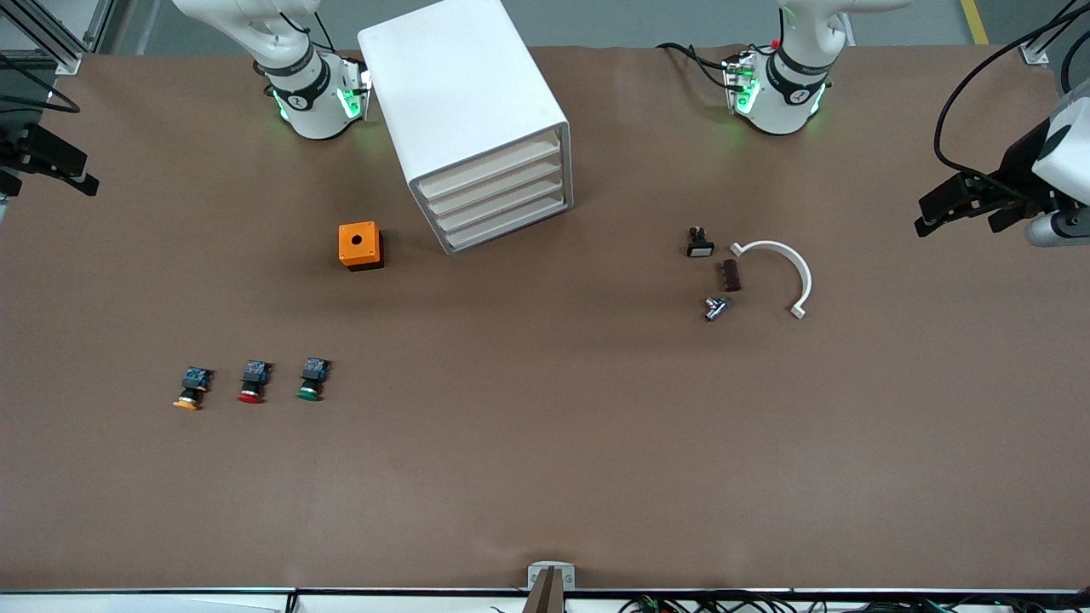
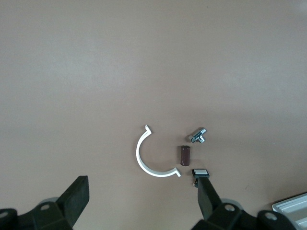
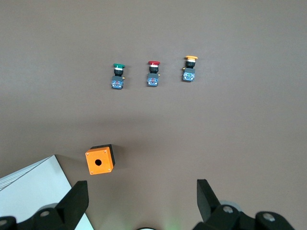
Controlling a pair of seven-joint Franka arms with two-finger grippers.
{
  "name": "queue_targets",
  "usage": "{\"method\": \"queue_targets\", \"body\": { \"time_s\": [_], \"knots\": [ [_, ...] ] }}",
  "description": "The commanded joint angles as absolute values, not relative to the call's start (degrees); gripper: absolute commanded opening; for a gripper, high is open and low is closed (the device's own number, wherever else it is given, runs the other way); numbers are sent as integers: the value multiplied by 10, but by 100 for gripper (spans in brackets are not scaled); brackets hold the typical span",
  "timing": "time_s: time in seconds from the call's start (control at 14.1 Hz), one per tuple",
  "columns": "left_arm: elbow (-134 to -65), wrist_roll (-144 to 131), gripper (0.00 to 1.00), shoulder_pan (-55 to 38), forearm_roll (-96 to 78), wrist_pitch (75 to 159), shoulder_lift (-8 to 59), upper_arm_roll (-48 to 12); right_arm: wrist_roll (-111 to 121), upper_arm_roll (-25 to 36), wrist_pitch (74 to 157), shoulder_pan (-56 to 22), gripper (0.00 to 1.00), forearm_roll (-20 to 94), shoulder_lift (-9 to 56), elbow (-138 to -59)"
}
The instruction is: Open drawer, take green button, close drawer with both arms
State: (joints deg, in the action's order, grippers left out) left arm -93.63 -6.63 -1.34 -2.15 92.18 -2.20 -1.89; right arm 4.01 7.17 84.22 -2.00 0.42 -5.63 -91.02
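Note:
The white cabinet [image 1: 464, 94] stands at the back middle of the table; its four drawers [image 1: 498, 197] are all shut. The green-capped button [image 1: 311, 380] lies on the table nearer the front camera, toward the right arm's end, beside a red-capped button [image 1: 253, 382] and an orange-capped one [image 1: 192, 389]. It also shows in the right wrist view [image 3: 117, 76]. My right gripper [image 1: 51, 170] hangs open and empty over the table's edge at its arm's end, also seen in its wrist view [image 3: 140, 201]. My left gripper [image 1: 958, 209] hangs open and empty over its own end [image 2: 142, 196].
An orange box with a round hole [image 1: 360, 245] sits beside the cabinet. Toward the left arm's end lie a white curved clip [image 1: 788, 272], a brown block [image 1: 731, 275], a metal fitting [image 1: 715, 308] and a small black part [image 1: 699, 243].

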Motion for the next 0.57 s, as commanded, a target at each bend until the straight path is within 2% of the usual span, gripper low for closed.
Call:
{"method": "queue_targets", "body": {
  "time_s": [0.0,0.49],
  "knots": [
    [-920,-63,100,-17,-9,906,-16,-17,49,64,845,-9,100,-3,-71,-925],
    [-920,-68,100,-17,-10,906,-16,-18,49,64,846,-10,100,-3,-70,-926]
  ]
}}
